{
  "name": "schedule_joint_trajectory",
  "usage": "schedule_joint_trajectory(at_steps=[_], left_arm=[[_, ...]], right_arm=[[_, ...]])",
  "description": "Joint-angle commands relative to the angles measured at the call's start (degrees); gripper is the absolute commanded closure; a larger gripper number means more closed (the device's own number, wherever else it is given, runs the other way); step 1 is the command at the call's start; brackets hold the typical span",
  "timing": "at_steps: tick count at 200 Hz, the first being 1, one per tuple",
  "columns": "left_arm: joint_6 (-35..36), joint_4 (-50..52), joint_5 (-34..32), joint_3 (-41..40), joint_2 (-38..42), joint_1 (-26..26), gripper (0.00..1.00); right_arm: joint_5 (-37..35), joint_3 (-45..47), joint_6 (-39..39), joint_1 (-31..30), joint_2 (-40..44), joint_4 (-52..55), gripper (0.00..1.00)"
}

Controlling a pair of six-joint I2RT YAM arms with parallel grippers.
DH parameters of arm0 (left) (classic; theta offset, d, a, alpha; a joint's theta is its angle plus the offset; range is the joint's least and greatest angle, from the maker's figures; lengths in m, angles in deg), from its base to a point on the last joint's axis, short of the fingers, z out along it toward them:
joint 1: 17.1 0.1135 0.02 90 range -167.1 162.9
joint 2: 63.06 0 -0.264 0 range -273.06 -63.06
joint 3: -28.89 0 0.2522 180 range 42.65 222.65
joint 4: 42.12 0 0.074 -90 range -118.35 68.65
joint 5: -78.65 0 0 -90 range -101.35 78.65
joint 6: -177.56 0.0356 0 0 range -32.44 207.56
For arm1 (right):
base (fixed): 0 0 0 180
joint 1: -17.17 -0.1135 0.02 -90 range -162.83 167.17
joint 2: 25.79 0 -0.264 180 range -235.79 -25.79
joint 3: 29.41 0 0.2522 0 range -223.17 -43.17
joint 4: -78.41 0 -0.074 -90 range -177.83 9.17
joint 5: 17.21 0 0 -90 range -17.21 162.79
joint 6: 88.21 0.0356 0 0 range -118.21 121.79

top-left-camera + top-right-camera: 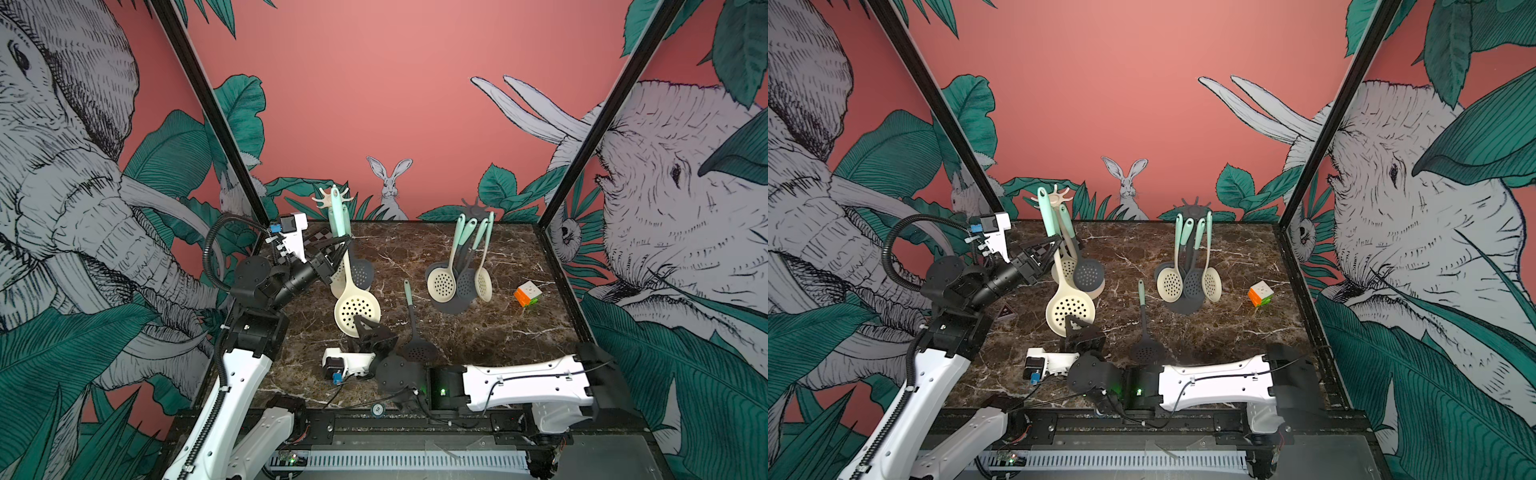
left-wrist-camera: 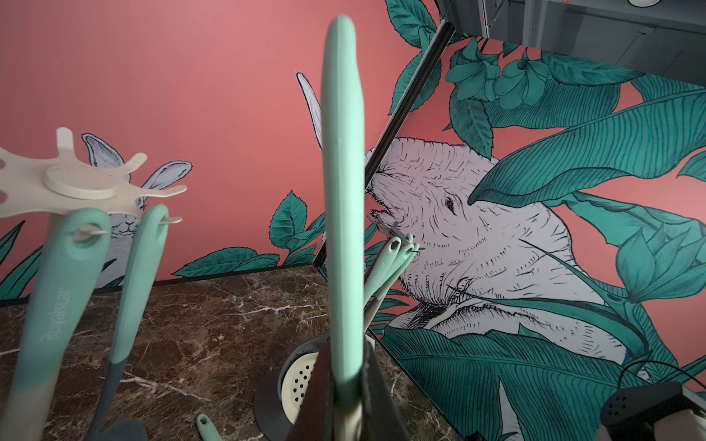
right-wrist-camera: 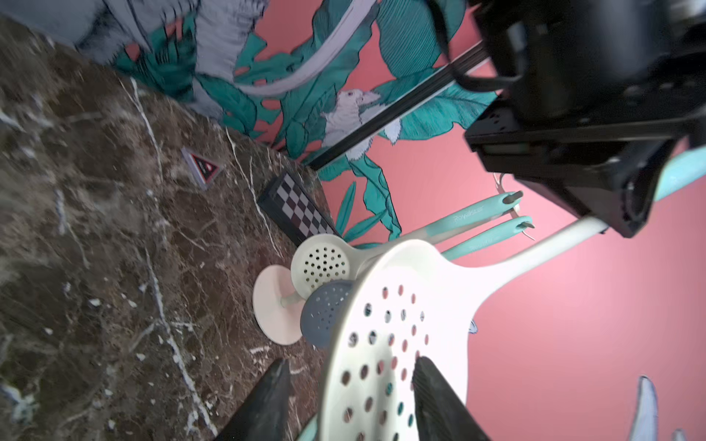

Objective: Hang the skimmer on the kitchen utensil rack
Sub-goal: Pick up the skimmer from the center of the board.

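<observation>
Left fingers [image 2: 311, 408] clamped on skimmer [image 1: 356, 309] handle, right fingers [image 3: 267, 404] apart around its bowl. I'd lift the handle hole over a free rack [image 2: 80, 183] hook, then lower slowly.

A salmon-pink back wall [image 1: 395, 83] carries a drawn rabbit [image 1: 390, 187] among green leaves [image 1: 496, 187]. Both side walls [image 1: 706, 374] show grey elephants [image 1: 62, 187], set off by black corner posts [image 1: 208, 112]. The table [image 1: 478, 336] is dark brown marble with white veins.
</observation>
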Motion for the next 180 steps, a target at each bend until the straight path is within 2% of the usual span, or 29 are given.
schedule_joint_trajectory(at_steps=[1,26,49,63,82,133,180], left_arm=[[0.63,-0.3,-2.9,2.17,0.24,-0.19,1.0],[-0.6,-1.9,-3.71,1.55,-0.14,-0.23,1.0],[-1.28,-3.11,-5.02,0.0,0.23,-0.78,1.0],[-0.5,-2.13,-5.43,-0.07,0.49,-1.02,1.0],[0.12,-0.94,-5.75,0.11,1.14,-1.48,1.0],[2.89,2.12,-10.52,-0.94,4.29,-3.26,1.0],[3.92,3.66,-13.96,-1.63,5.86,-4.45,1.0]], right_arm=[[7.41,0.39,14.69,0.66,5.36,1.41,0.44],[14.48,-2.61,25.22,3.32,7.73,4.95,0.43],[18.7,-10.58,38.0,8.38,5.95,12.78,0.47],[25.89,-11.37,44.04,12.14,5.97,10.28,0.48],[29.93,-14.13,51.82,16.42,3.96,11.37,0.49],[33.3,-20.19,56.72,19.48,-2.34,12.99,0.53],[34.05,-22.55,57.1,20.2,-4.83,14.3,0.57]])
